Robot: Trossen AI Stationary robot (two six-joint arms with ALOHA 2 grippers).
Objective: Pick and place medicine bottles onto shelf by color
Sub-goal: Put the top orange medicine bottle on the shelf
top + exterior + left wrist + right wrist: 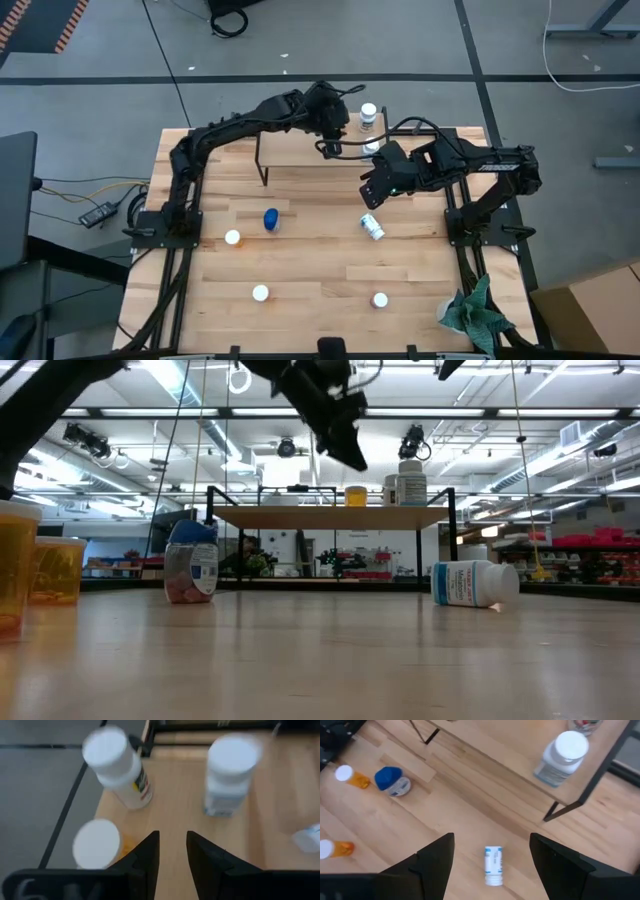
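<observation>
The light-wood shelf (295,150) stands at the table's far side. Two white bottles (117,767) (227,775) and an orange white-capped bottle (97,845) stand upright on its right part; they also show in the low view (410,482). My left gripper (172,852) hovers above them, slightly open and empty, and it shows in the high view (328,147). My right gripper (492,855) is wide open and empty, above a white bottle (493,865) lying on its side on the table (372,227).
A blue-topped bottle (271,219) stands left of the table's middle, with an orange bottle (232,238) next to it. Two more white-capped bottles (260,293) (380,299) stand nearer the front edge. A green object (478,312) lies at the near right corner.
</observation>
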